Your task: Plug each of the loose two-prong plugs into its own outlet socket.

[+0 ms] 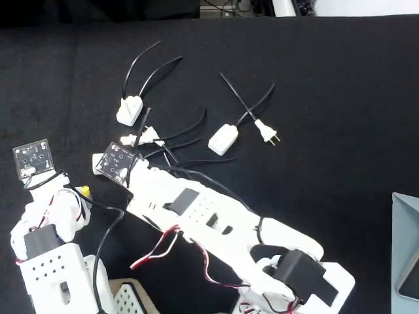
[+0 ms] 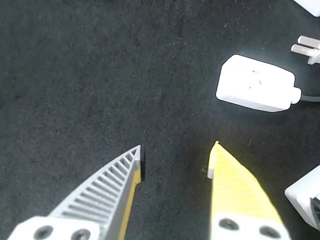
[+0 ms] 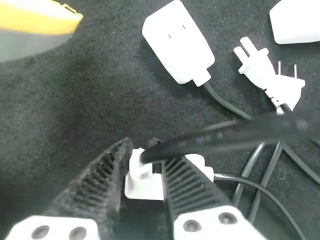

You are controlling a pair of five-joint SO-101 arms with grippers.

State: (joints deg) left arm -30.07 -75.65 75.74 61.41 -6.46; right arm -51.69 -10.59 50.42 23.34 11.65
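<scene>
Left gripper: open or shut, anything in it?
Open. The left gripper is spread wide, bare black cloth showing in the gap, nothing held; the white socket lies beyond it, untouched.

No words, numbers, labels or signs can be read anywhere: none on the white outlet sockets (image 1: 129, 110), none on the plugs (image 1: 266, 132), and none on the small circuit boards (image 1: 33, 159) at the near left.

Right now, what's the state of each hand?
Left hand: open, empty.
Right hand: closed on a white connector with a black cord.
</scene>
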